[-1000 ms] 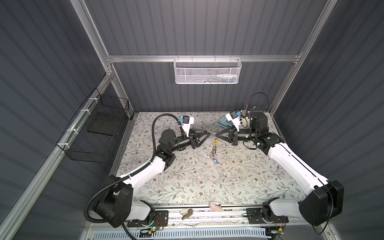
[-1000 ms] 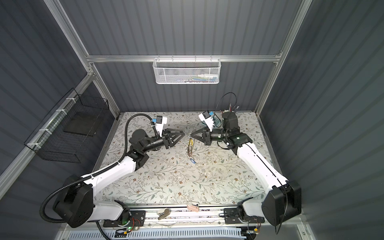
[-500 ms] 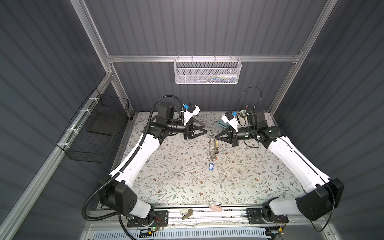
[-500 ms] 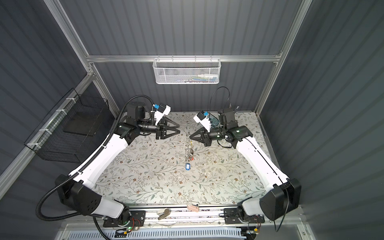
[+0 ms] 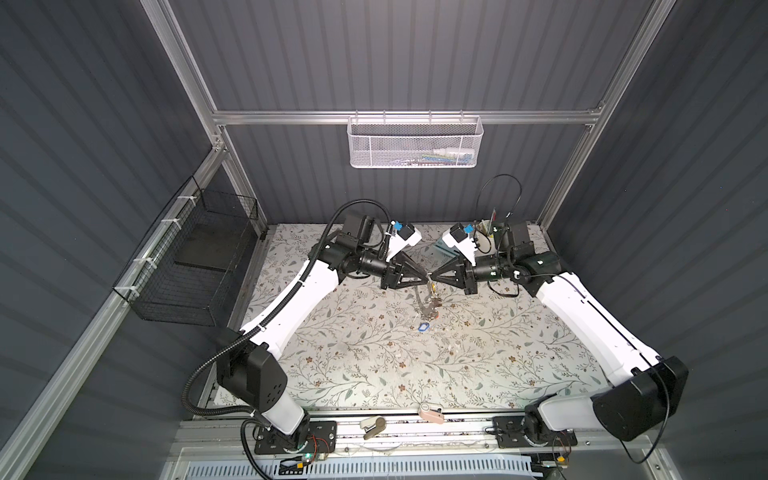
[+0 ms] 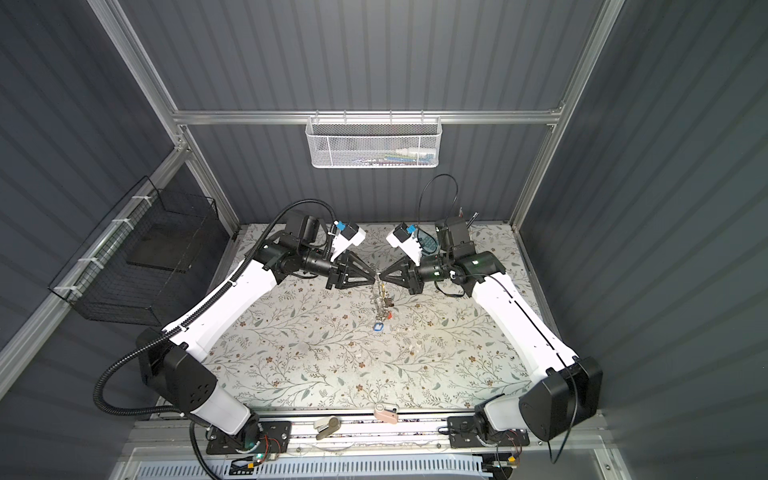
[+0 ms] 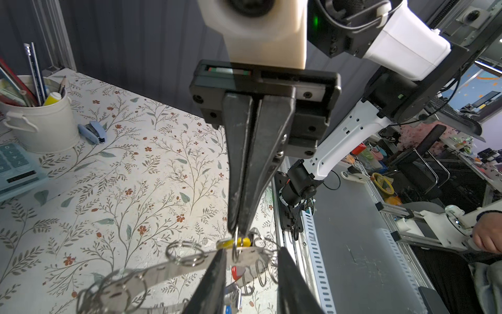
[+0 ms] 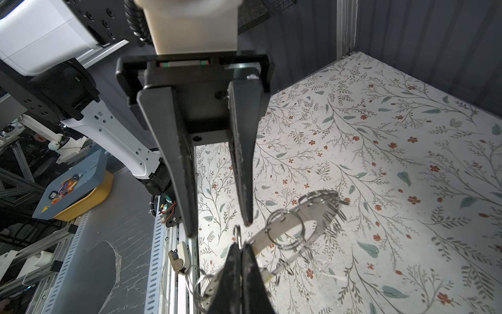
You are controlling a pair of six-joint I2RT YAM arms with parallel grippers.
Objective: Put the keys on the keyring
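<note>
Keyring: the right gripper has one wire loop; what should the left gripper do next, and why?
Probably close the left gripper on the same wire loop: its open fingers straddle the thin loop, while the shut right gripper pinches it.

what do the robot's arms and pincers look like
The left arm and right arm have white shells with black joints and bases. The left pincer and right pincer are black, each with two long tapering fingers. White camera blocks with blue plugs sit on both wrists. A ribbed black hose runs along the left arm; a thin black cable loops above the right.
</note>
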